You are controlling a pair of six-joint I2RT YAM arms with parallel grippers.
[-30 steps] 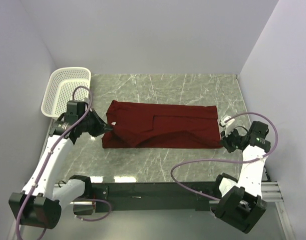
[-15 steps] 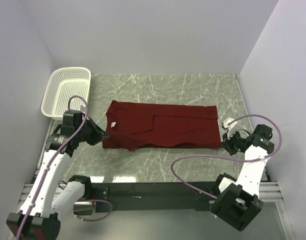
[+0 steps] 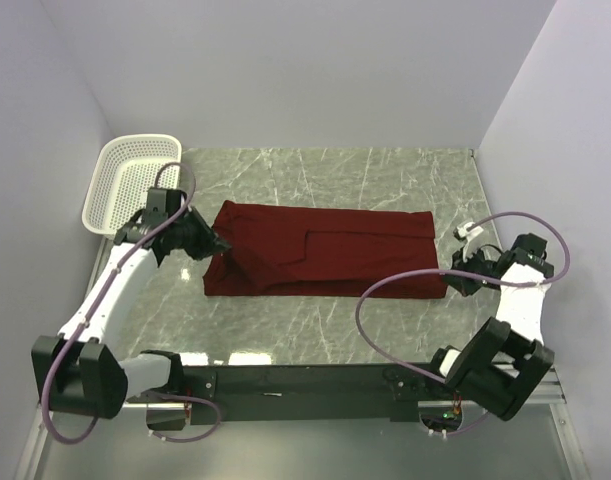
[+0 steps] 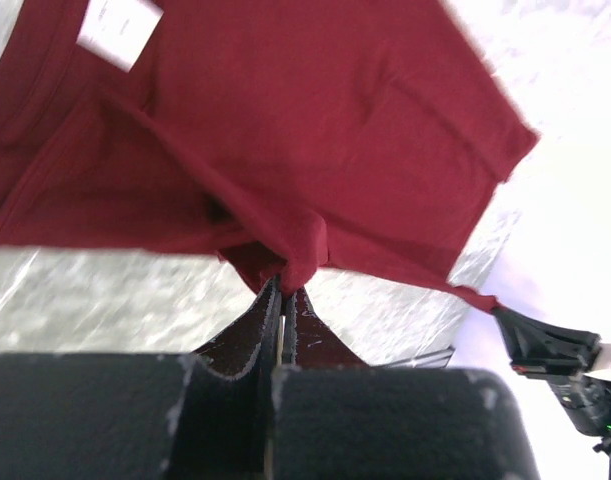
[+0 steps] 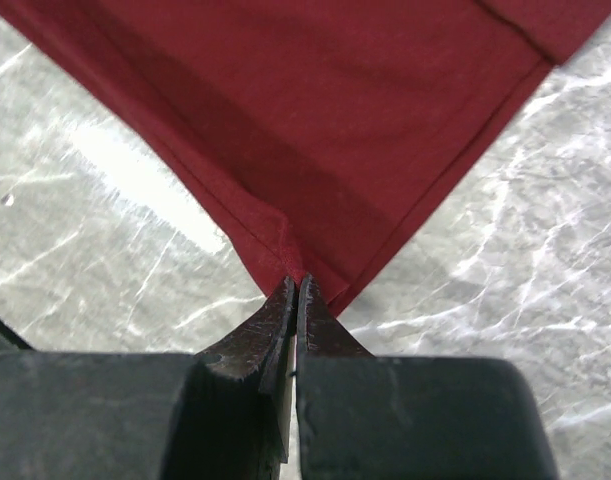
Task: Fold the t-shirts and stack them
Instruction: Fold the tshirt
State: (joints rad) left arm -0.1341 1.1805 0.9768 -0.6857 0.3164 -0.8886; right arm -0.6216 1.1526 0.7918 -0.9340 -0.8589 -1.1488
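A dark red t-shirt lies partly folded as a long band across the middle of the marble table. My left gripper is shut on a bunch of cloth at the shirt's left end, by the neck; the left wrist view shows the pinched fold and the white neck label. My right gripper is shut on the shirt's near right corner, seen pinched in the right wrist view. The shirt's left end is lifted and creased.
A white perforated basket stands at the far left corner by the left wall. White walls close in the table on three sides. A black rail runs along the near edge.
My left gripper moved slightly toward the far side, the shirt's left end staying in about the same place. My right gripper turned a little, nearly in place, keeping hold of the near right corner and pulling it taut.
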